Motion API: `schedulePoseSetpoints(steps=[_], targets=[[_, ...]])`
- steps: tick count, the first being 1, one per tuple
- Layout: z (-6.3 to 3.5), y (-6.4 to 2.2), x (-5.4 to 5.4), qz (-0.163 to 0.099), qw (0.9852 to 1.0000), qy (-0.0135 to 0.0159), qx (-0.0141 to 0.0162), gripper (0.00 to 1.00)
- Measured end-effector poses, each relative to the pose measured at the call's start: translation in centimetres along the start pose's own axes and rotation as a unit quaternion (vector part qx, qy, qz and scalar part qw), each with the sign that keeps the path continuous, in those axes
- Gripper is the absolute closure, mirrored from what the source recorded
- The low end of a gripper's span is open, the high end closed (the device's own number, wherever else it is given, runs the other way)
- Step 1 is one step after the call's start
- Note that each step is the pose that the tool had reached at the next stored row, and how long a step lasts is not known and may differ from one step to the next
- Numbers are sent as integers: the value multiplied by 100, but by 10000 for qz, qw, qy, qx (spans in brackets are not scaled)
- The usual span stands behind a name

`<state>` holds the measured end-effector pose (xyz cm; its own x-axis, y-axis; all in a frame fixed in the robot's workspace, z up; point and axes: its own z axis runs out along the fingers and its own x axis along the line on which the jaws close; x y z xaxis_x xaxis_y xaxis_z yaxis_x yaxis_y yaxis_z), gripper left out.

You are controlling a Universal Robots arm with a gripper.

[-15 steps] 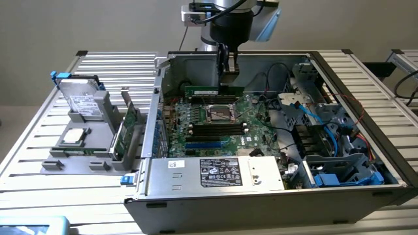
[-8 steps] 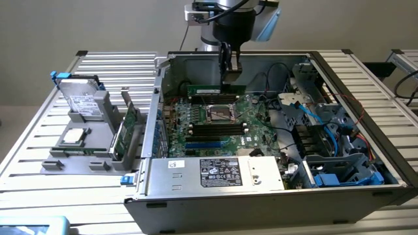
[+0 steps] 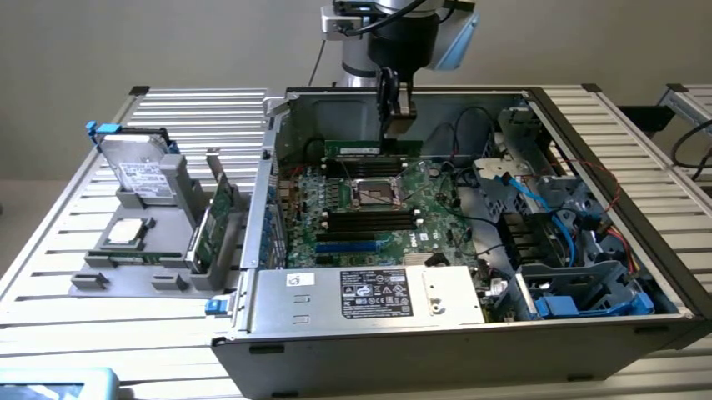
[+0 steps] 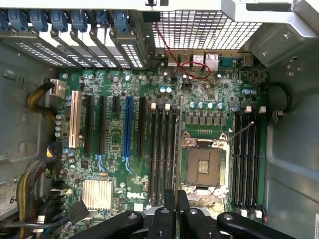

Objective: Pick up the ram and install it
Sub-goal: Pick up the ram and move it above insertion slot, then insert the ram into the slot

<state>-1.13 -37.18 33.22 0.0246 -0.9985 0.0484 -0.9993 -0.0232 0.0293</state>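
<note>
The ram (image 3: 373,150) is a thin green stick with a white label. It is held on edge inside the open computer case (image 3: 333,329), on the near side of the CPU socket (image 3: 376,193). My gripper (image 3: 395,125) reaches down from above and is shut on its upper edge. In the wrist view the ram (image 4: 179,144) shows edge-on as a thin line between my fingertips (image 4: 169,211). It runs alongside the black memory slots (image 4: 164,149), next to the CPU socket (image 4: 204,164). Whether it touches a slot I cannot tell.
A second bank of memory slots (image 4: 246,159) lies on the socket's other side. The power supply (image 3: 368,292) sits at the case front, with blue cables (image 3: 556,217) and drive bays on the exterior view's right. A grey holder outside holds a hard drive (image 3: 139,171) and a green expansion card (image 3: 217,217).
</note>
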Motion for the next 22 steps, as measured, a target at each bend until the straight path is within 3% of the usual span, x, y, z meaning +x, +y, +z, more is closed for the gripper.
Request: schedulePoseSetpoints(steps=[14,20,22], targets=[[3,0,-3,0,10000,2,0,87],[83,-3,-5,0,10000,24,6,87],[100,-2,-4,3,10000,49,9,87]])
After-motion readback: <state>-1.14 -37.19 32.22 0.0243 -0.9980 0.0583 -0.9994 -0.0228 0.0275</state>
